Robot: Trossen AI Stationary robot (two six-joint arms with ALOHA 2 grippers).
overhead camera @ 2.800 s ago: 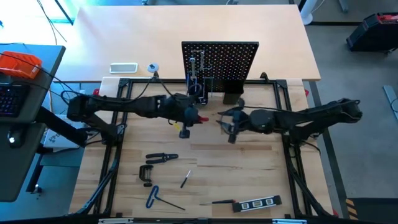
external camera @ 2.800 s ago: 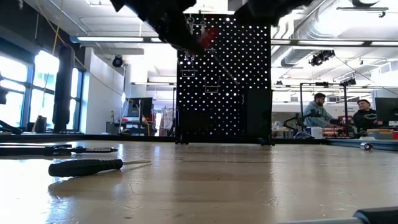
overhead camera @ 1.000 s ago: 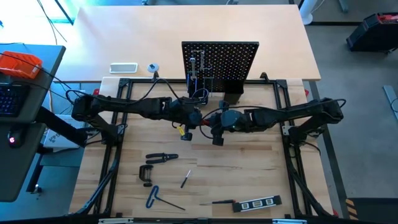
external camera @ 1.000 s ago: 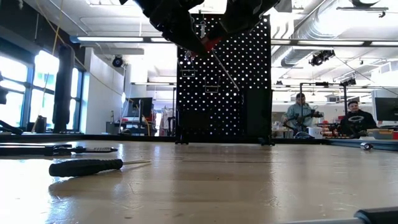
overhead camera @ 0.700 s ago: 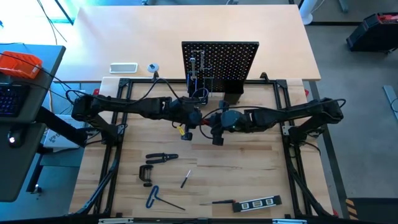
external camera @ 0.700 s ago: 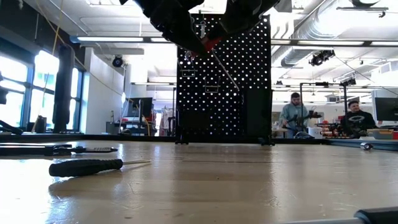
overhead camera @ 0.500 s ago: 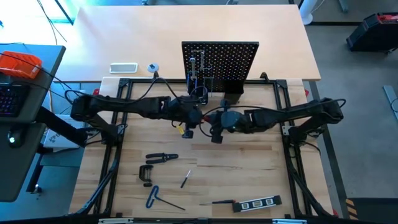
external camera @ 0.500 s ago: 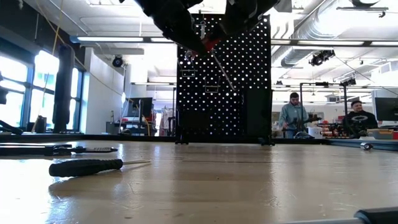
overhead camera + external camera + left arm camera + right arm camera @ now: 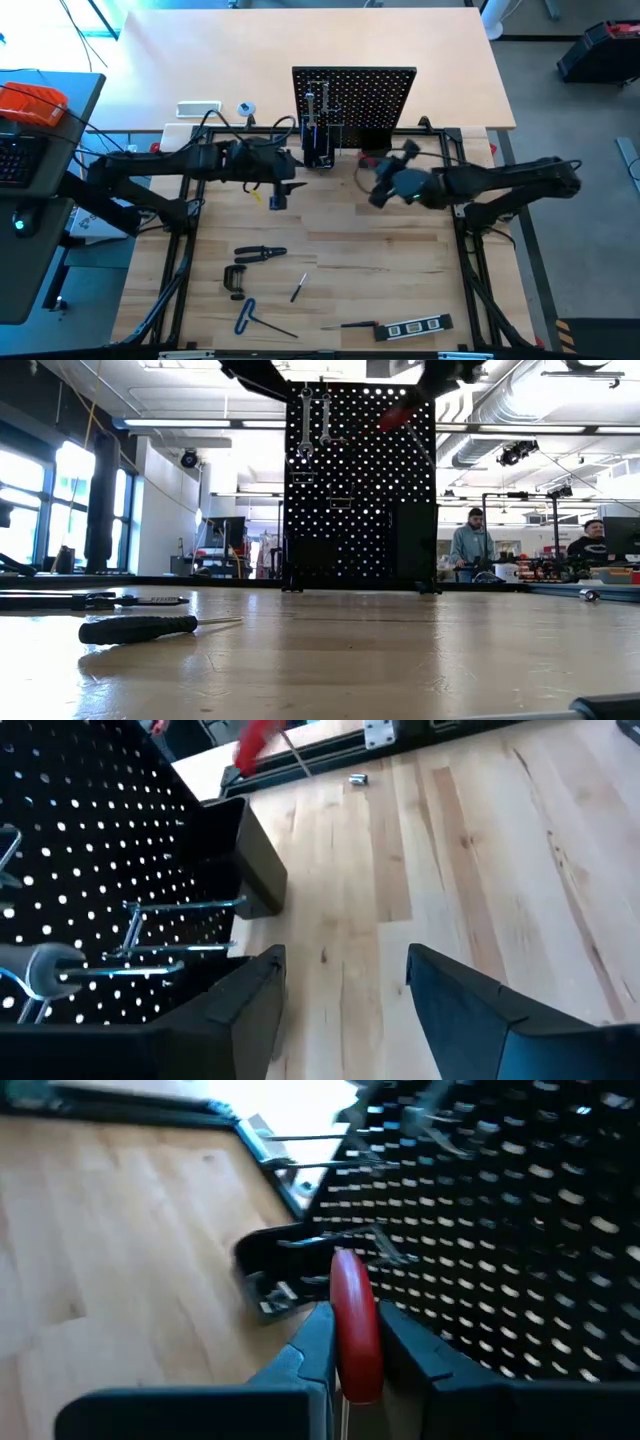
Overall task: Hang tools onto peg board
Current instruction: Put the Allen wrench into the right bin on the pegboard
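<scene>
Tools are found in three places. Two silver wrenches [image 9: 314, 420] are hung side by side on the upright black peg board [image 9: 354, 95], near its upper left as seen from the low view, and the board is stood at the far middle of the wooden table [image 9: 400, 270]. A red-handled screwdriver [image 9: 354, 1323] is pinched between the fingers of the right gripper [image 9: 352, 1342], which is raised just in front of the board, to the right of its holder boxes [image 9: 375, 145]. The remaining tools are laid on the near part of the table: black-handled pliers [image 9: 260, 254], a black clamp [image 9: 235, 280] just near of them, a blue-handled hex key [image 9: 250, 316], a small screwdriver [image 9: 298, 289], and, further right along the near edge, another screwdriver [image 9: 357, 325] beside a black level [image 9: 413, 326]. The left gripper [image 9: 345, 995] is held with its fingers spread and with nothing between them, to the left of the board and above the table. Two people [image 9: 470, 548] are seen in the room beyond.
</scene>
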